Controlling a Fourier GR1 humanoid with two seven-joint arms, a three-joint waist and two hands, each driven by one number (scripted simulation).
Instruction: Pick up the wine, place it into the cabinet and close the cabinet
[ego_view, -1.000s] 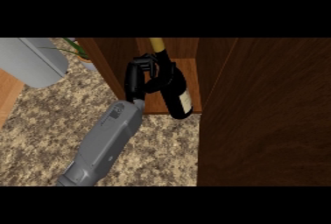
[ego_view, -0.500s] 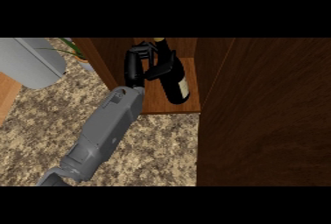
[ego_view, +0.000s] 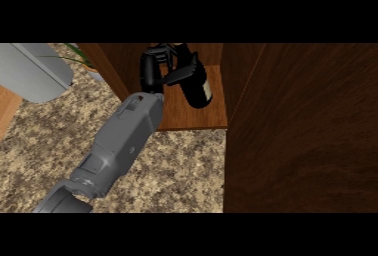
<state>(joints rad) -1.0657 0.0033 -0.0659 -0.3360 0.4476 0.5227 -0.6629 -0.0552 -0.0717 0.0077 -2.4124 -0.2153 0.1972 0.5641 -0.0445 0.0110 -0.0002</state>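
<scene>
Black hand (ego_view: 156, 64), on a grey forearm (ego_view: 122, 140) rising from seven o'clock toward twelve: open beside the wine bottle (ego_view: 198, 89), which the other hand holds from above. Which of the robot's hands this is cannot be told with certainty; it enters from the lower left of the view, so it is entered here as the left.

Change since one second ago: the hand and bottle sit farther toward twelve o'clock, deeper over the cabinet shelf (ego_view: 193, 117); the other hand's yellow arm, then visible, is now out of sight at the upper edge. The forearm reaches farther in.

Wine bottle: dark glass, pale label on its side, lying just at three o'clock of the hand, in the other hand's grasp, body slanting toward five o'clock. Whether its base touches the shelf cannot be told.

Cabinet: brown wood, open; its door (ego_view: 303, 130) fills the three o'clock side.

Floor (ego_view: 44, 150): speckled stone. Grey object (ego_view: 33, 70) at ten o'clock, green leaves (ego_view: 77, 55) beside it.
</scene>
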